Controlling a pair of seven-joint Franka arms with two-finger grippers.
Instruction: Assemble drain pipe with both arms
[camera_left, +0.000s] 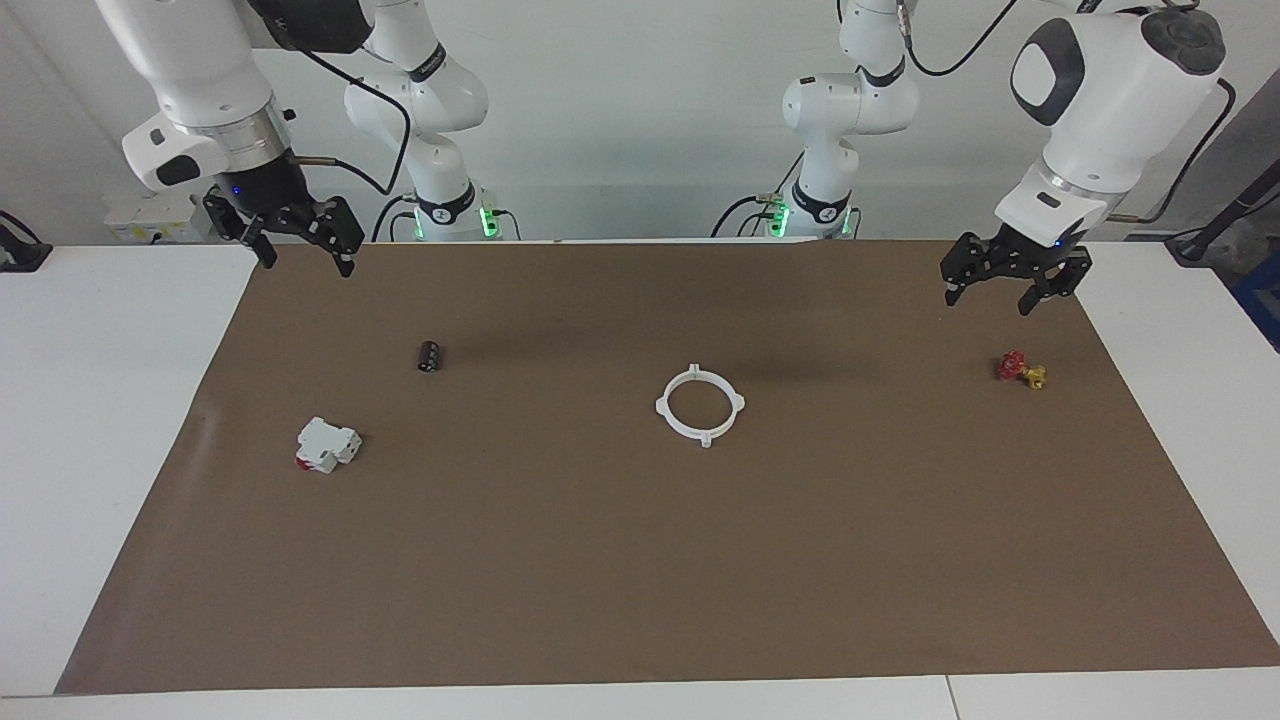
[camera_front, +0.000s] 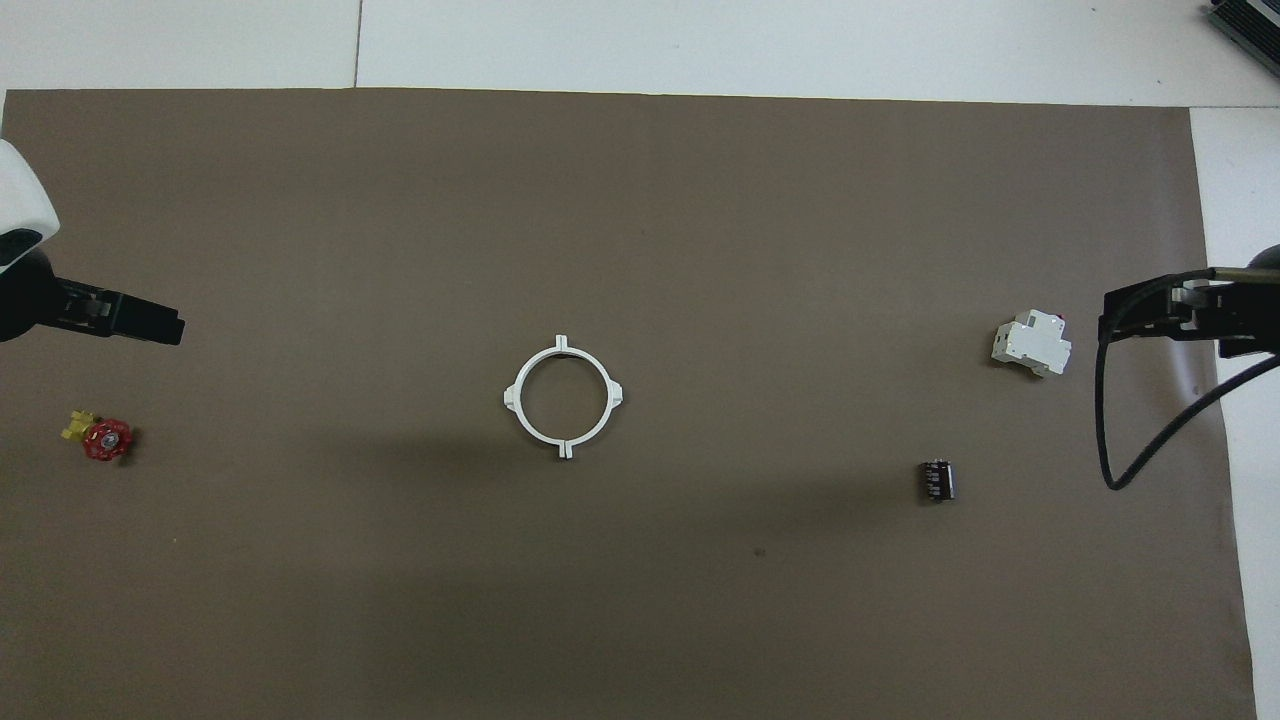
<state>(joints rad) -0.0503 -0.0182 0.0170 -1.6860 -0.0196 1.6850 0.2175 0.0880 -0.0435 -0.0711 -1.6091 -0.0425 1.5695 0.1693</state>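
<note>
Right claw raised over the brown paper mat at its own end, fingers spread, empty. White plastic ring of two joined half-rings flat mid-mat, touched by nothing. Left claw raised over the small red-and-yellow valve's end, spread, empty.

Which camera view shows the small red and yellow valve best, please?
The overhead view: there the red-and-yellow valve shows its round red handwheel face-on, with the yellow body beside it, lying on the brown mat at the left arm's end. The facing view shows it side-on, as a red part beside a yellow part, the wheel's shape unclear.
</note>
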